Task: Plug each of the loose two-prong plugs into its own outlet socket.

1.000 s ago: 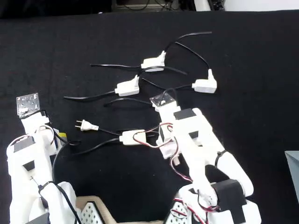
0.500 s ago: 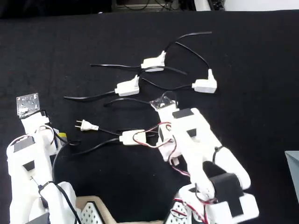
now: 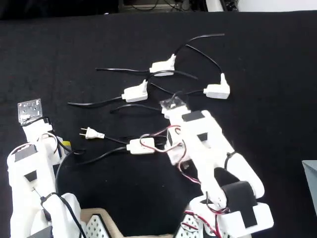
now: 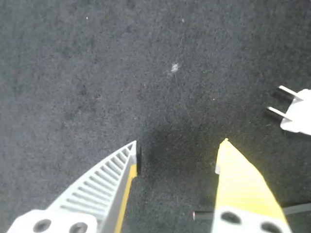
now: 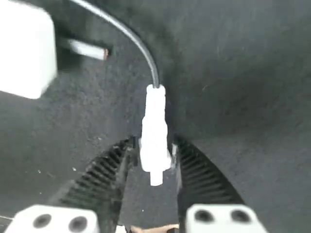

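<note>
A loose two-prong plug (image 3: 91,133) lies on the black table, and its prongs (image 4: 286,108) point into the left wrist view from the side. My left gripper (image 4: 179,145) hangs open over bare cloth just beside it, holding nothing. My right gripper (image 5: 154,145) is shut on a slim white plug (image 5: 155,138) whose black cable curves away from it. Close by is a white block (image 5: 24,53) with a cut cable end at its side. In the high view the right arm (image 3: 198,139) covers its own gripper, next to a white socket block (image 3: 140,145).
Three more white socket blocks with black cables lie farther back: one (image 3: 135,92), another (image 3: 163,65) and a third (image 3: 217,90). The left arm (image 3: 29,163) stands at the near left. A grey box corner (image 3: 311,173) shows at the right edge.
The right arm has swung slightly to the left and its red wires have shifted over the near socket block. The left arm and the loose plug have not moved.
</note>
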